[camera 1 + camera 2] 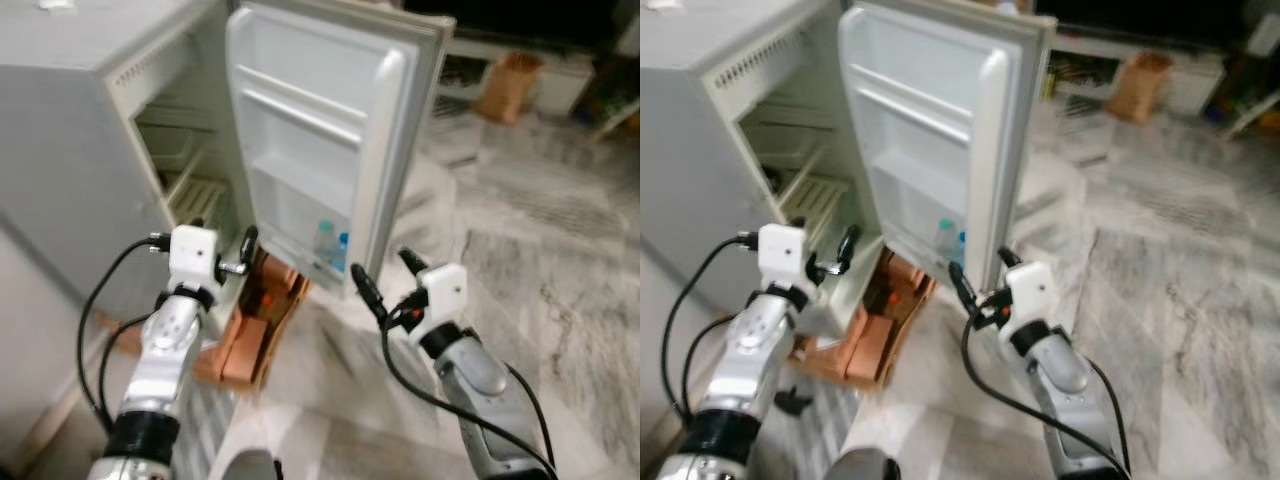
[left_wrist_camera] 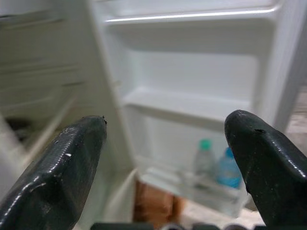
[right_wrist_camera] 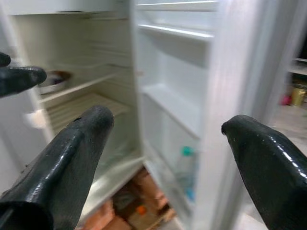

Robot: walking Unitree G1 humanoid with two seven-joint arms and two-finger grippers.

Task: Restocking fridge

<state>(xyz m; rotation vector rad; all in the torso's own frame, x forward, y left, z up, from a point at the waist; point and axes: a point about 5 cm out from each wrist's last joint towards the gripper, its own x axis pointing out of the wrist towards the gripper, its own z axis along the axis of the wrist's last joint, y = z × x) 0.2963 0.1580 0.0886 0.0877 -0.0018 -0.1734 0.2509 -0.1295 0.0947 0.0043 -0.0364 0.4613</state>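
Both my grippers, left [image 1: 222, 250] and right [image 1: 385, 280], fingers apart and empty, flank the open fridge door [image 1: 330, 130], whose bottom shelf holds two upright bottles [image 1: 332, 246] nearer my right.

— What holds things here?

— The fridge [image 1: 90, 120] stands open, its door [image 1: 320, 130] swung wide. The bottom door shelf [image 2: 192, 184] carries two bottles side by side: a clear one with a green cap [image 2: 205, 160] and a blue one [image 2: 228, 170].

— And inside the cabinet?

— Pale slatted shelves [image 3: 81, 108]; a dark, blurred dish [image 3: 53, 81] rests on an upper one.

— The floor?

— Grey marbled floor [image 1: 560, 270]. Orange-brown boxes [image 1: 250, 335] lie on it, just below the open door.
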